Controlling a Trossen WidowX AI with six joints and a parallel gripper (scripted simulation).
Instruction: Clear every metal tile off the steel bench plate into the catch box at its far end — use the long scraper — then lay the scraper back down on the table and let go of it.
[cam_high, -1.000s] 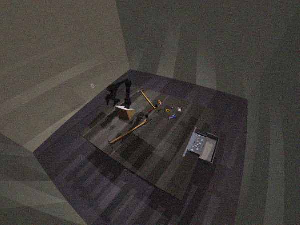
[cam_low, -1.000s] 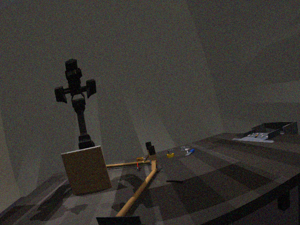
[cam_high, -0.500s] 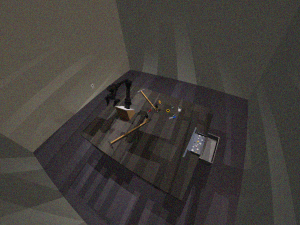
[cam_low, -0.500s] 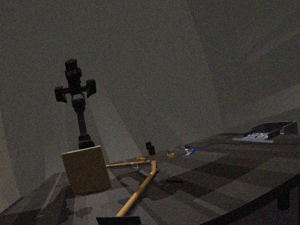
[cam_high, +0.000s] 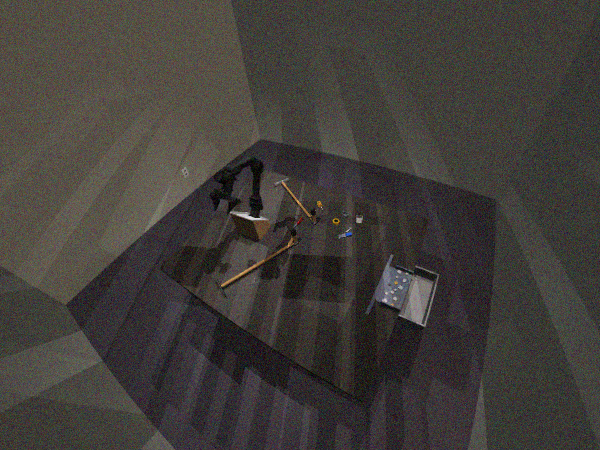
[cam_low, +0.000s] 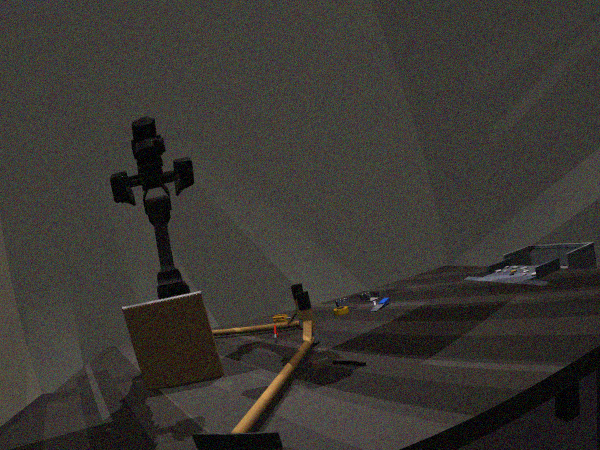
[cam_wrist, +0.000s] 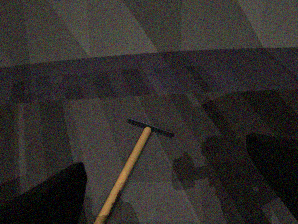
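Note:
The steel bench plate (cam_high: 386, 281) (cam_low: 492, 279) lies at the right of the top view, with several small pale and orange tiles (cam_high: 396, 283) on it. The catch box (cam_high: 431, 300) (cam_low: 582, 257) adjoins its far end. A long wooden-handled tool with a dark crosswise blade (cam_high: 257, 265) (cam_low: 275, 387) (cam_wrist: 125, 172) lies at the front left. A second, shorter-looking wooden-handled tool with a grey crosswise head (cam_high: 297, 200) lies behind. I cannot tell surely which is the scraper. My gripper (cam_high: 225, 204) (cam_low: 156, 198) (cam_wrist: 166, 157) is open and empty, raised above the table, touching neither tool.
A brown block-like panel (cam_high: 250, 227) (cam_low: 172, 340) stands beside the arm's base. Between the tools and the plate lie a red-handled tool (cam_high: 298, 221) (cam_low: 275, 331), a yellow ring (cam_high: 336, 220) (cam_low: 341, 310), a blue-handled item (cam_high: 348, 234) (cam_low: 383, 301) and a white cup (cam_high: 359, 219).

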